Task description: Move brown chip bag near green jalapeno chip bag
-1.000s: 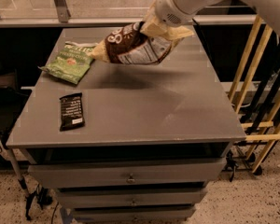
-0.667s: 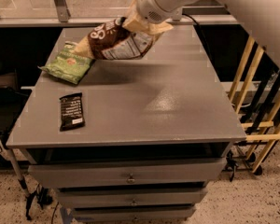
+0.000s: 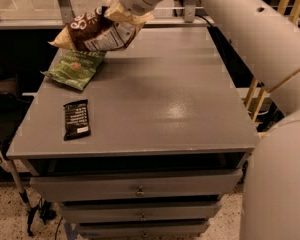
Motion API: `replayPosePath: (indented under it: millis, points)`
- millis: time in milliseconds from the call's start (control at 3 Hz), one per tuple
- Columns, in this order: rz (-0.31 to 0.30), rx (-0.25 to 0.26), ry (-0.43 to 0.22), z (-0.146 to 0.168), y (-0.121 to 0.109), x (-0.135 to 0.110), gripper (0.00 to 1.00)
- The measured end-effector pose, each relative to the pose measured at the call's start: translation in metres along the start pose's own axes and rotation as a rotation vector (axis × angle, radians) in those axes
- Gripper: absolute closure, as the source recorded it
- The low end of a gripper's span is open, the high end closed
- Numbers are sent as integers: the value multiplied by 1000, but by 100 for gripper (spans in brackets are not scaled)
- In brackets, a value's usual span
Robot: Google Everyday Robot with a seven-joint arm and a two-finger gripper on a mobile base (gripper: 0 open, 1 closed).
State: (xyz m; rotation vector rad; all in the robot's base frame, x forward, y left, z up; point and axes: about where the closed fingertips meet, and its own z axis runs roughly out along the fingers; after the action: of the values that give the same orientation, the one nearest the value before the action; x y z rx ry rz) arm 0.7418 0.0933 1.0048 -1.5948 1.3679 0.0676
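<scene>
Claw (image 3: 124,15), moved rear-left, grips crinkled brown chip bag (image 3: 92,32).

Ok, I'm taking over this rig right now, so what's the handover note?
The gripper is over the far left corner of the grey metal table, fingers shut on the large crinkled brown chip bag, held in the air. The flat green jalapeno chip bag lies on the table just below it. Done: brown bag grasped and lifted. Left: set it down beside the green bag, release.
</scene>
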Motion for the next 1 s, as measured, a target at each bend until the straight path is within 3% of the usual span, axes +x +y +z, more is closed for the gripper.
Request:
replayPosePath:
  millis: [333, 1000]
  points:
    - [-1, 1, -5, 2, -1, -2, 84]
    - [-2, -8, -7, 7, 2, -3, 37]
